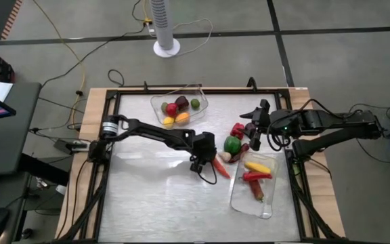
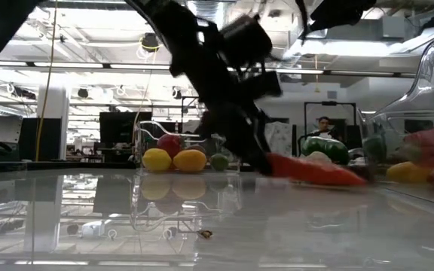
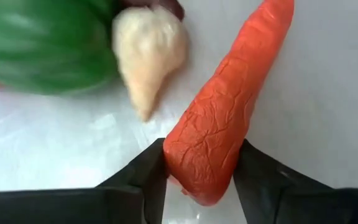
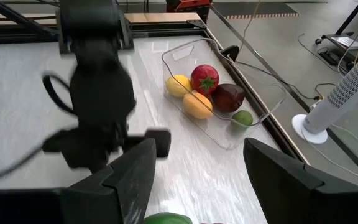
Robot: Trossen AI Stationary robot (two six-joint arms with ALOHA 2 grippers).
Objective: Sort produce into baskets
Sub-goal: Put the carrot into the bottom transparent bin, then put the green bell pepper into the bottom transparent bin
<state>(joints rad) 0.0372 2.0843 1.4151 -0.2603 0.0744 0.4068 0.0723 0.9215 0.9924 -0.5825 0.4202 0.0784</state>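
Your left gripper (image 3: 197,180) is low over the desk (image 1: 154,196) near the middle, with its fingers (image 3: 138,180) pinching the thick end of the orange carrot (image 3: 225,118), one on each side and touching it. The carrot is being carried just above the desk, right next to a pale cream-coloured piece (image 3: 148,53) and a big green pepper (image 3: 42,43). The far basket (image 1: 198,95) holds six pieces: a yellow one, a red one, an orange one, a dark purple one and two small green ones. The near basket (image 1: 246,200) on the right has a yellow piece and a couple of red peppers in it. Your right gripper (image 4: 194,177) hangs above the desk by the loose produce on the right side, fingers (image 4: 135,174) spread apart with nothing between them.
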